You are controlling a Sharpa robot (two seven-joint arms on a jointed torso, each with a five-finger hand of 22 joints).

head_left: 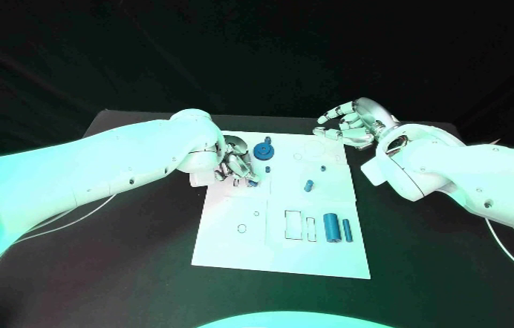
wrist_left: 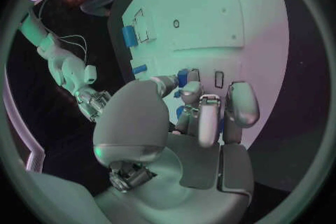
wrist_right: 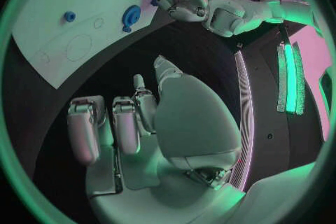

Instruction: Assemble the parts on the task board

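The white task board [head_left: 284,250] lies in the middle of the table. My left hand [head_left: 230,161] is raised over its left far part, fingers curled together around a small blue part [wrist_left: 183,75] above the board's surface. A blue gear [head_left: 264,150] stands just beyond that hand, also seen as the gear [wrist_right: 131,14] in the right wrist view. Small blue pieces [head_left: 308,185] lie mid-board, and two blue cylinders [head_left: 339,228] lie at the near right. My right hand [head_left: 353,124] hovers off the board's far right corner, fingers apart, holding nothing.
Outlined rectangular slots [head_left: 293,225] and a small ring mark [head_left: 242,228] sit on the board's near half. A thin cable [head_left: 75,220] runs over the black table [head_left: 128,269] at the left. Dark cloth hangs behind the table.
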